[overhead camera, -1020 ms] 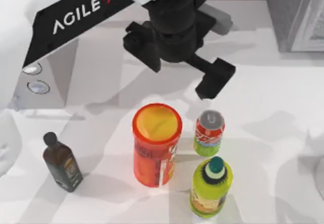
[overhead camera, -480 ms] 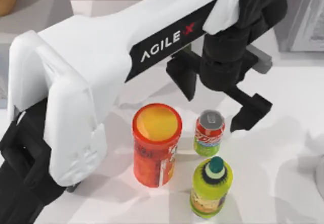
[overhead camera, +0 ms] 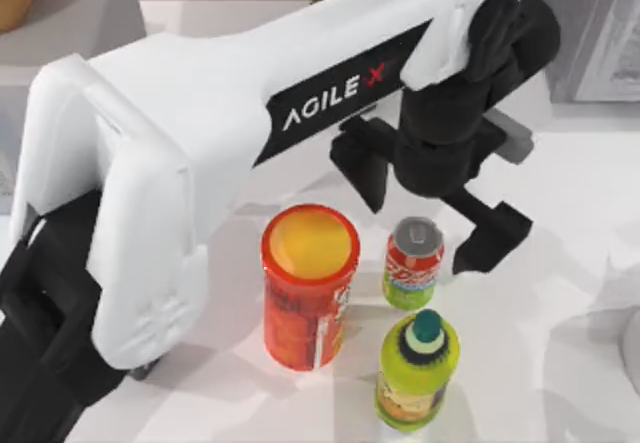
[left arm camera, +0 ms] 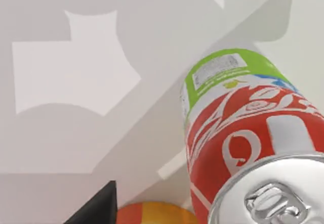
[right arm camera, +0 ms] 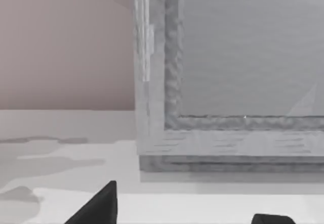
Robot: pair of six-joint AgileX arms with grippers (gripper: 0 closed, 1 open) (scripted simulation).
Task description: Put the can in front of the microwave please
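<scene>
Overhead, left claw (overhead camera: 420, 213) spread wide just above can (overhead camera: 413, 262), white table (overhead camera: 560, 193), pinkish back wall (right arm camera: 66, 42), right claw fingers unclear

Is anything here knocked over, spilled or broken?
Nothing stands out. The can, the orange-red canister and the yellow-green bottle all stand upright on the table, with no spill or dent showing. The left tool hangs open above the can, not touching it.
</scene>
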